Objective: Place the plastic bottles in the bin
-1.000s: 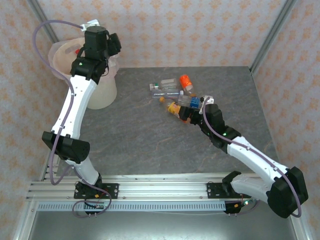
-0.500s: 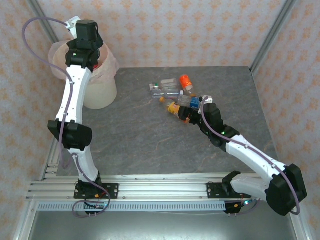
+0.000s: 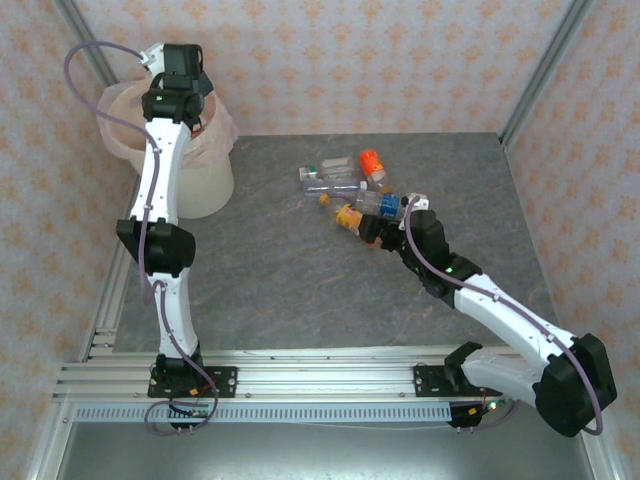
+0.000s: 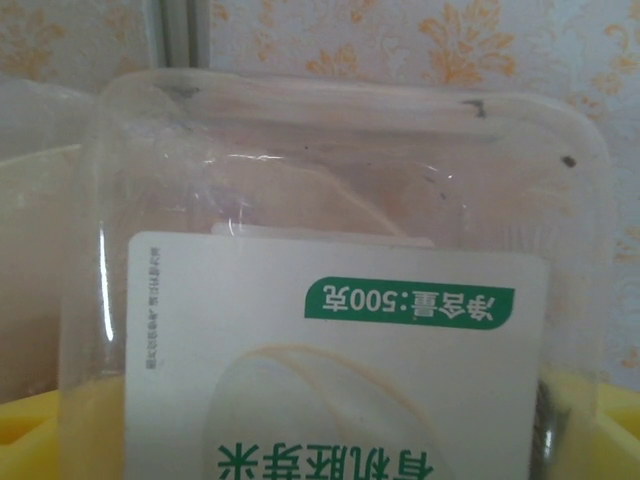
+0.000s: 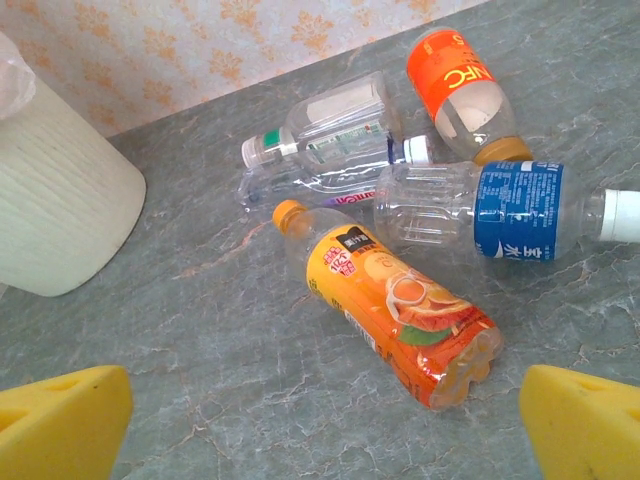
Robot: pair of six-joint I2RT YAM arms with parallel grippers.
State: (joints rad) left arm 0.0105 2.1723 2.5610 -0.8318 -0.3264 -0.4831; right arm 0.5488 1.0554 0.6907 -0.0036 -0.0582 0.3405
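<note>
Since a second ago my left arm (image 3: 152, 190) has stretched over the far-left bin (image 3: 205, 188), my left pincer (image 4: 320, 455) maybe gripping a clear plastic box, I cannot tell, while my right pincer (image 5: 325, 430) gapes empty before the orange bottle (image 5: 400, 320) right of centre, likely light, slippery, crushable, best taken at its waist.

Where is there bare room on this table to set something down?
Bare tabletop runs between the bin and the plastic bottles, and on down the near middle between the two arms. The far right corner is bare too. Crowded: mid-right, where the bottles lie bunched with the open right gripper at their near side.
</note>
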